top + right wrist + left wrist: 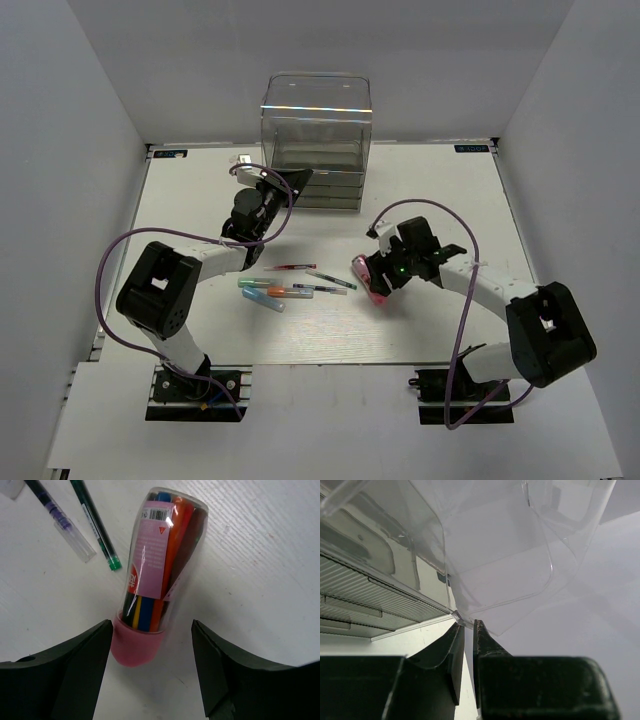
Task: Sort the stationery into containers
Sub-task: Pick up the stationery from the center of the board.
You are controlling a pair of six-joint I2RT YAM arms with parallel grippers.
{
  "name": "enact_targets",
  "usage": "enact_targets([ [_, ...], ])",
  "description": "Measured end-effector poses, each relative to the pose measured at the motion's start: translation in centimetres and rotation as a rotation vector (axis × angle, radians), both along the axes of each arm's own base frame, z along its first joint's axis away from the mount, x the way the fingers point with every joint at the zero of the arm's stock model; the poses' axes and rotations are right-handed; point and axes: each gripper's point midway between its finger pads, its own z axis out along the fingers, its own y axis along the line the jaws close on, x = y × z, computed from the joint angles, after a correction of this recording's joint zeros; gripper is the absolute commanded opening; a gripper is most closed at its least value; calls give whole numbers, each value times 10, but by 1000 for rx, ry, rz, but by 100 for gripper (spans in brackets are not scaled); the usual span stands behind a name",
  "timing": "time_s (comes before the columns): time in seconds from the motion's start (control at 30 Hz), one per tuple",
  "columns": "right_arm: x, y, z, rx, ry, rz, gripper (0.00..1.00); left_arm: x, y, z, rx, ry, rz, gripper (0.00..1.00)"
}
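Note:
The clear organiser stands at the back centre, its drawers at the bottom. My left gripper is at the middle of the organiser's front edge, above the drawers. In the left wrist view the left gripper is shut on a thin clear plastic edge of the organiser. The pink tube of coloured markers lies on the table. My right gripper is open over it. In the right wrist view the right gripper straddles the capped end of the pink tube; I cannot tell if it touches.
Thin pens and short markers lie loose mid-table, left of the tube. A purple pen and a green pen show in the right wrist view. White walls close in the table on three sides.

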Motion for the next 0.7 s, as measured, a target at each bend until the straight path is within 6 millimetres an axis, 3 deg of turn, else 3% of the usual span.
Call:
enact_targets([
  [0.17, -9, 5, -3, -4, 23, 30, 69, 0, 0, 0, 0, 0, 0, 10],
  [0.43, -20, 7, -27, -73, 95, 61, 61, 0, 0, 0, 0, -1, -1, 10],
  [0.53, -16, 10, -27, -87, 88, 62, 43, 0, 0, 0, 0, -1, -1, 10],
  [0.57, -16, 10, -27, -88, 89, 61, 25, 0, 0, 0, 0, -1, -1, 10],
  [0.63, -15, 11, -27, -92, 84, 63, 5, 0, 0, 0, 0, -2, -1, 10],
  [0.7, -15, 10, -27, -93, 83, 63, 0, 0, 0, 0, 0, -2, -2, 10],
])
